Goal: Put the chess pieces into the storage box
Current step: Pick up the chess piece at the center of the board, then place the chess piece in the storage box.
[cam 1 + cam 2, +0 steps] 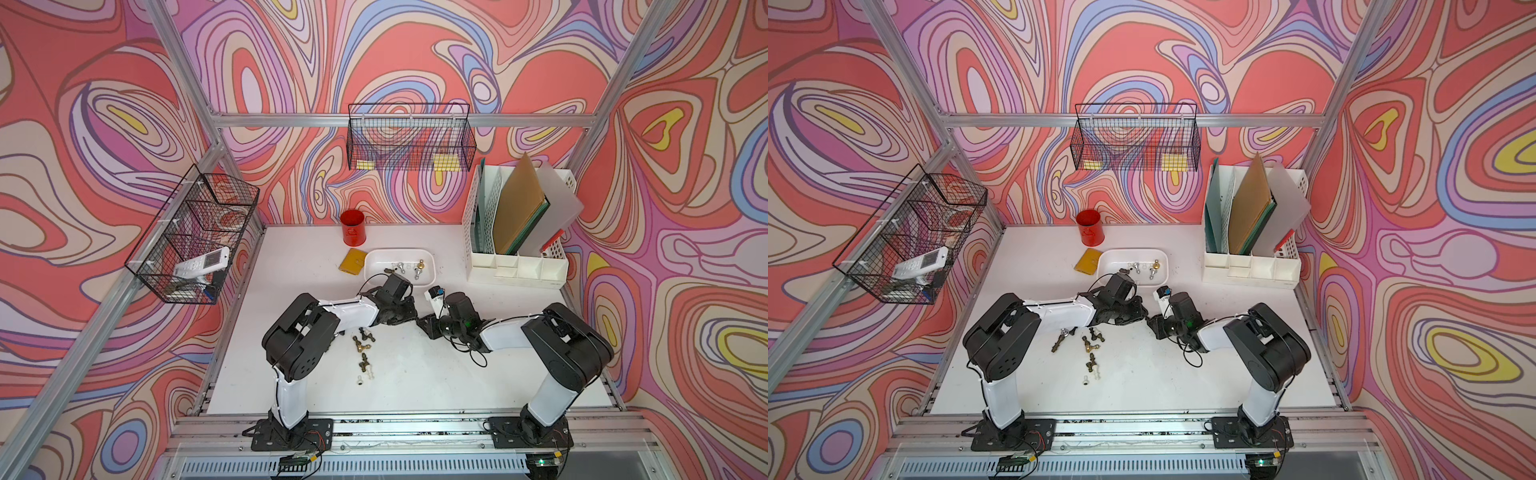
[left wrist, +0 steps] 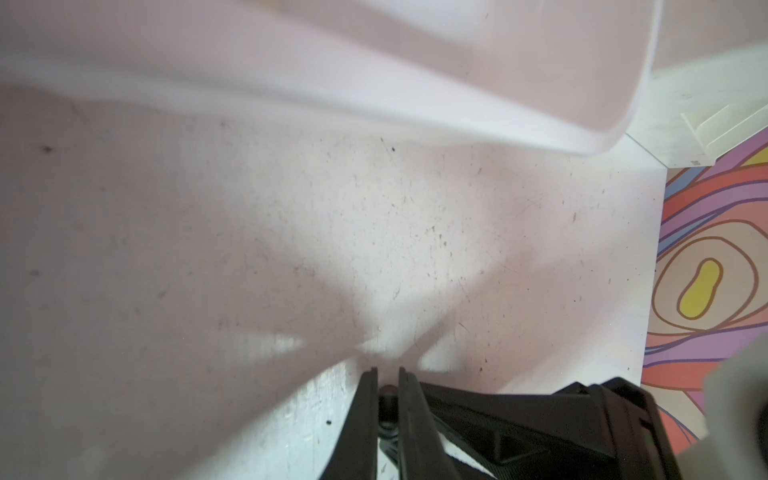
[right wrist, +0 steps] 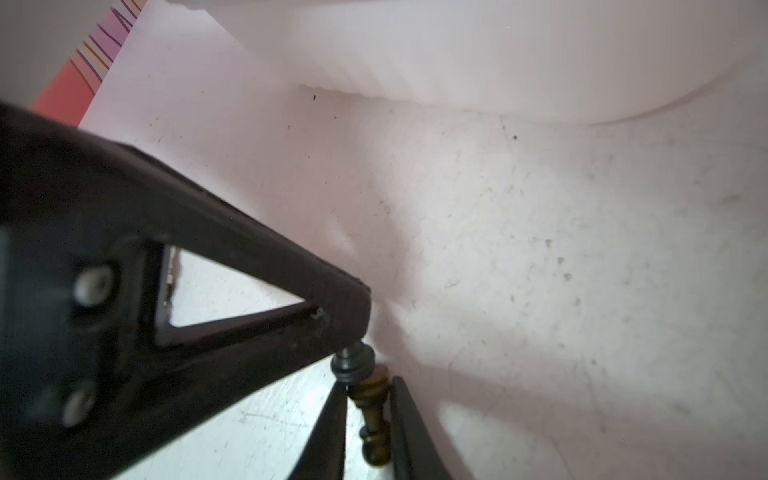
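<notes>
- Nearest the front edge of the table [image 1: 415, 382], left of its middle, the loose chess pieces [image 1: 1087, 344] lie in a small group. Most are bronze, and two small clear ones [image 1: 1089, 378] lie in front of them. None of these is in a hand.
- Further in, my two hands meet just before the front wall of the storage box [image 1: 399, 250]. My left hand [image 2: 387, 370] is closed tight on a dark piece [image 2: 388, 397].
- My right hand [image 3: 370, 381] has a finger on each side of a bronze piece [image 3: 374, 419]. I cannot tell if it really pinches the piece or only stands around it.
- I judge the step to be the carrying: both pieces are beside the box, not yet inside. The next move asks me to lift each piece over the front wall and then let it go. The hands are crowded, so one should go first. In the right wrist view the two pieces look touching end to end, so one could push the other.
- The box stands behind my hands, not far from the back edge and about at its middle. A few silvery pieces [image 1: 401, 266] and gold-topped pieces [image 1: 419, 266] already lie in it.
- In both top views my wrists cover my fingertips. A dark shape [image 1: 387, 271] sits at the front left rim of the box, and I cannot tell if it is a piece or part of my arm. Both wrist views are blurred and cut the box off.
</notes>
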Controlling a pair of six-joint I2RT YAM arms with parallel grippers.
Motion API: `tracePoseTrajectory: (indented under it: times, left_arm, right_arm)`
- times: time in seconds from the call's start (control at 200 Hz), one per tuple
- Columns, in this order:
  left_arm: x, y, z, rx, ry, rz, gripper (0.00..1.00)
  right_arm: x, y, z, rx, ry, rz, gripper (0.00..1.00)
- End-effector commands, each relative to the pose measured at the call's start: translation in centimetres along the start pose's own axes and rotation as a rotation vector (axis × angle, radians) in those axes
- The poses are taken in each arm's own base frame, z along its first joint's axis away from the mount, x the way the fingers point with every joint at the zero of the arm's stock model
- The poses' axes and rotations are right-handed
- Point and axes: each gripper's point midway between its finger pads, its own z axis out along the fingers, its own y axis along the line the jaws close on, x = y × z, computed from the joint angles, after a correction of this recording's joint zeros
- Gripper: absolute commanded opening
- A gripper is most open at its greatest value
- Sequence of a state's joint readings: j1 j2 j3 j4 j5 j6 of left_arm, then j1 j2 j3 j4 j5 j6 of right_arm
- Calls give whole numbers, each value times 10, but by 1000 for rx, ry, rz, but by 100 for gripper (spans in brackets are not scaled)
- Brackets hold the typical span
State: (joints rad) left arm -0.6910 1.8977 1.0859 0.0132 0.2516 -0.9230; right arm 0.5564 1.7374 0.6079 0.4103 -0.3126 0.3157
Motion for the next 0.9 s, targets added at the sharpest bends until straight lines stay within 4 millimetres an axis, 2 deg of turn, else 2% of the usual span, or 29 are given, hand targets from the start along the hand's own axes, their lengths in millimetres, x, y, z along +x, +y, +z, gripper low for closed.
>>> tracePoseTrajectory:
  times: [0.0, 0.17, 0.31, 0.446, 0.611, 0.676, 0.746, 0.891]
  left_arm:
    - [-15, -9, -18, 11, -47, 16, 3]
    - [-23, -12, -29, 18, -73, 19, 3]
    - [-38, -24, -52, 16, -136, 79, 3]
    - [-71, -34, -74, -68, -222, 212, 3]
    - [-132, -45, -96, -180, -375, 377, 4]
    - [-155, -43, -97, -240, -437, 432, 8]
    - [-175, -34, -89, -317, -478, 448, 9]
    - [-199, -10, -61, -386, -474, 415, 6]
  right_arm:
    - [13, -7, 5, 36, 53, -3, 19]
    - [12, -8, 4, 47, 47, 0, 16]
    - [9, -8, 3, 50, 41, 12, 20]
    - [3, -6, 2, 53, 26, 38, 23]
    - [-9, 0, -2, 37, 3, 47, 29]
    - [-12, 2, -3, 37, 2, 44, 30]
    - [-17, 4, -6, 37, -9, 39, 30]
    - [-25, 10, -12, 34, -24, 31, 30]
